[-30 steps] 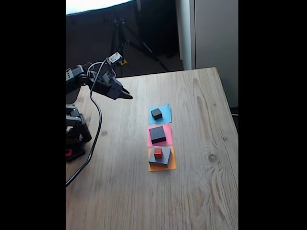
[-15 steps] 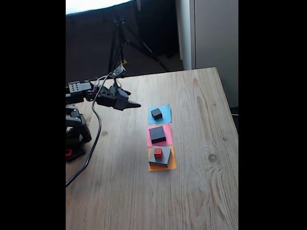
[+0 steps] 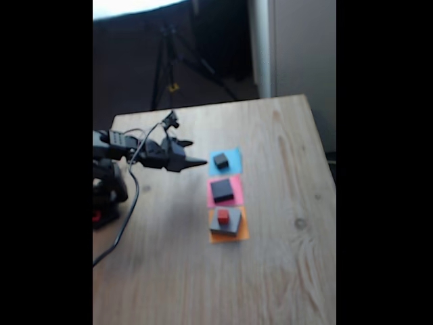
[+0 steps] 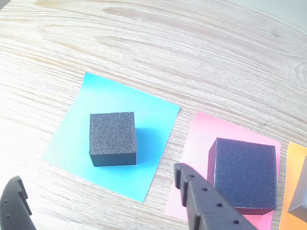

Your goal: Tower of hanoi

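A small dark block sits on the blue paper square; in the wrist view this block lies just ahead of my open gripper, between its two fingers' lines. A larger dark block rests on the pink square, also seen at right in the wrist view. The biggest grey block sits on the orange square with the tiny red cube on top. In the fixed view my gripper hovers left of the blue square, holding nothing.
The wooden table has free room to the right and front of the paper squares. My arm's base and cable stand at the left edge. A tripod is behind the table.
My gripper has moved right and lower toward the blue square with the small dark block. The blocks have not moved.
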Motion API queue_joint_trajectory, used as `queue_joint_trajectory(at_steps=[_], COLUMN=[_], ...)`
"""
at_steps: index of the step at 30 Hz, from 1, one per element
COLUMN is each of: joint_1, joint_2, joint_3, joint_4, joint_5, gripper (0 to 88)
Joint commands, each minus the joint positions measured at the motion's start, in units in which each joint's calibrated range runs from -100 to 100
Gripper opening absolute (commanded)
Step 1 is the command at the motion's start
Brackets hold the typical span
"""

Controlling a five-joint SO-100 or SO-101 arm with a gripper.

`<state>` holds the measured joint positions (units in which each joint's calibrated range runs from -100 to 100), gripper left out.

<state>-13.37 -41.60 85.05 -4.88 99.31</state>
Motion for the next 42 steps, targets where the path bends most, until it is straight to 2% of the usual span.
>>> queue_joint_trajectory(at_steps=[1, 24, 42], joint_1=[0.8, 0.0, -2.0], joint_2=[2.6, 25.4, 44.4], joint_3=[-0.1, -0.5, -7.8], joint_4=[-5.8, -33.8, -47.5], joint_5=[0.7, 0.7, 0.7], gripper=[38.2, 41.1, 41.1])
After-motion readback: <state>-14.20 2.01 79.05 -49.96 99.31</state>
